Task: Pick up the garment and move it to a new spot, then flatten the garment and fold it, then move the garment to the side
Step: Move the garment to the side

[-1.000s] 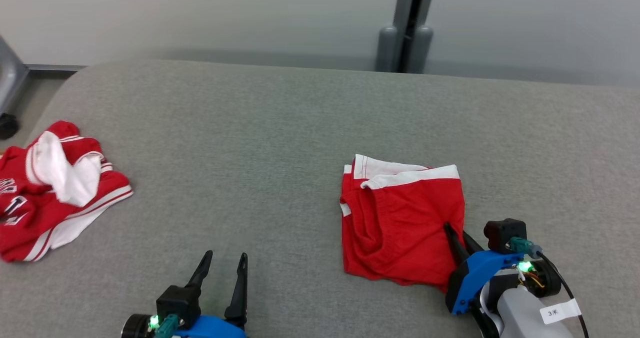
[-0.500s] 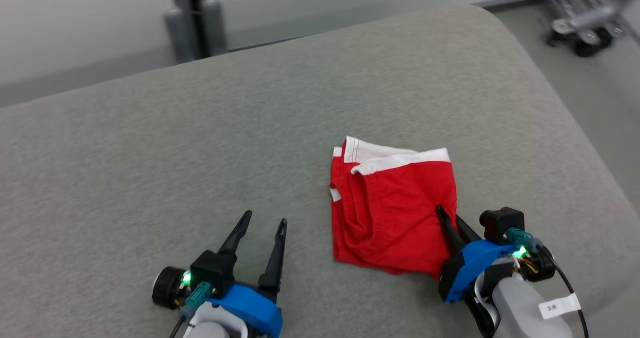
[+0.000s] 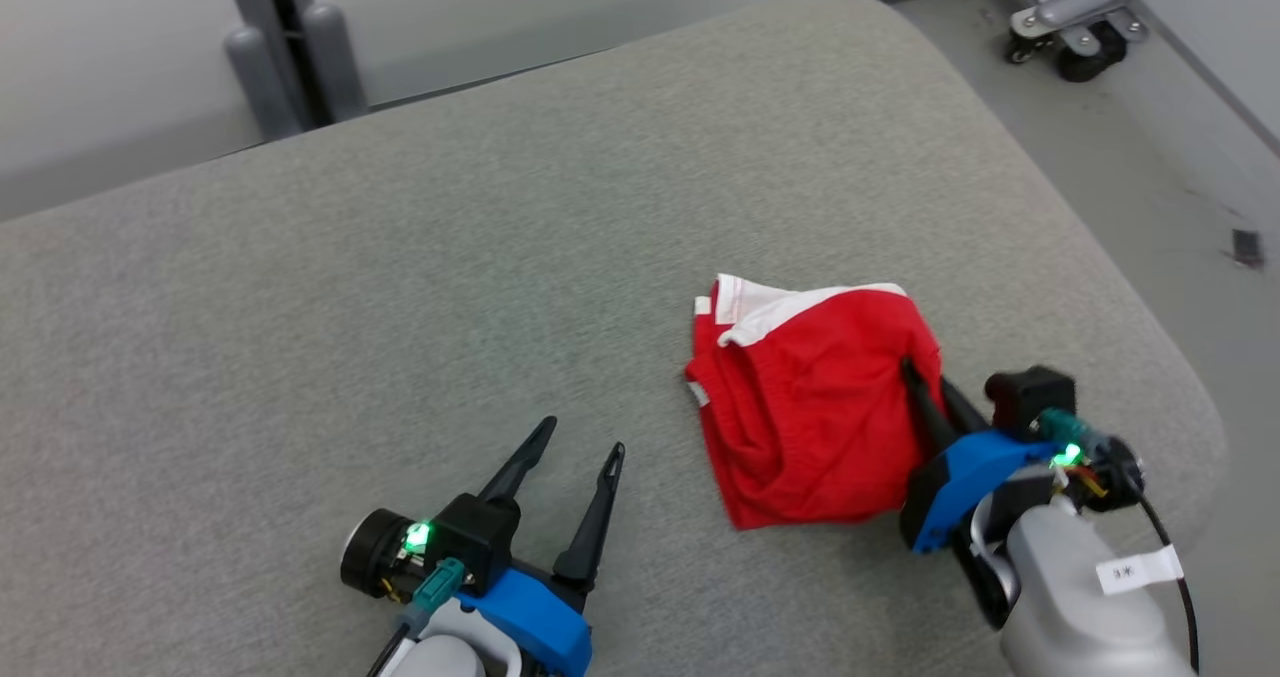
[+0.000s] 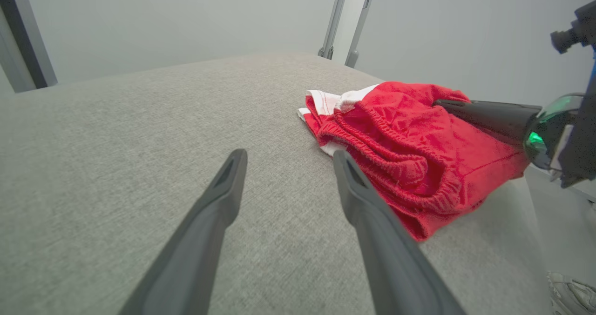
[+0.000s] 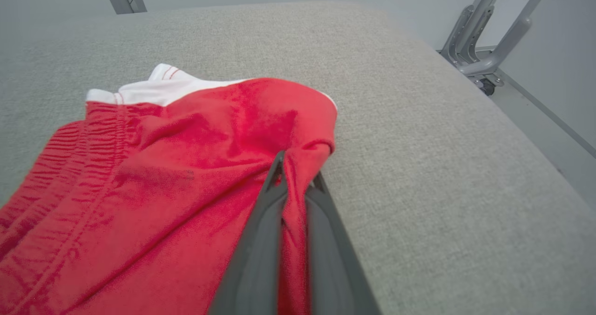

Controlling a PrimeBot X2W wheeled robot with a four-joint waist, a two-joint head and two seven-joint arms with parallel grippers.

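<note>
The garment is a pair of red shorts [image 3: 810, 407] with a white band, folded into a rough square on the grey padded table [image 3: 450, 257]. My right gripper [image 3: 925, 389] is shut on its right edge, the red cloth pinched between both fingers [image 5: 260, 231]. That edge is lifted a little, and the shorts [image 5: 153, 180] bunch up at the grip. My left gripper [image 3: 582, 449] stands open on the table, left of the shorts [image 4: 409, 143], with nothing between its fingers [image 4: 219, 198]. The right gripper's finger [image 4: 484, 115] shows at the right of the left wrist view.
The table's rounded right corner [image 3: 1190, 407] lies close beyond my right arm, with floor past it. A wheeled metal frame [image 3: 1070, 17] stands on the floor at the far right. A grey post [image 3: 285, 47] rises behind the table.
The head camera has swung right, so the other red and white garment at the left has left the view. The shorts' right edge now sits bunched and raised in my right gripper.
</note>
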